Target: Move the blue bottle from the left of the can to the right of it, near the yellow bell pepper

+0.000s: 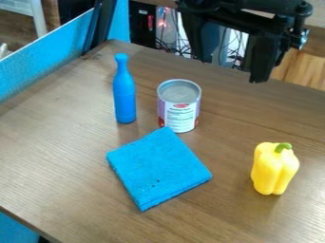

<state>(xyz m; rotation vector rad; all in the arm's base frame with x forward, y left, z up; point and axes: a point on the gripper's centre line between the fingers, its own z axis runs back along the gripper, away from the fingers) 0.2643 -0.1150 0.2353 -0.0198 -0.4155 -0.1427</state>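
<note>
The bottle (125, 97) and cloth (158, 167) are blue; the pepper (274, 170) is yellow, its stem maybe green.

On the brown wood-grain table (70, 156) we see a slim blue bottle (124, 97), which stands upright. Nearer to us and a little to the right of it lies a folded bright-blue cloth (158, 166) with a few small dark spots. To the right of this cloth, well apart from it, we find a yellow bell pepper (273, 171) with a green stem. At the left we notice a blue textured panel (44, 61), and behind the table, some thin tangled cables (168, 45).
</note>
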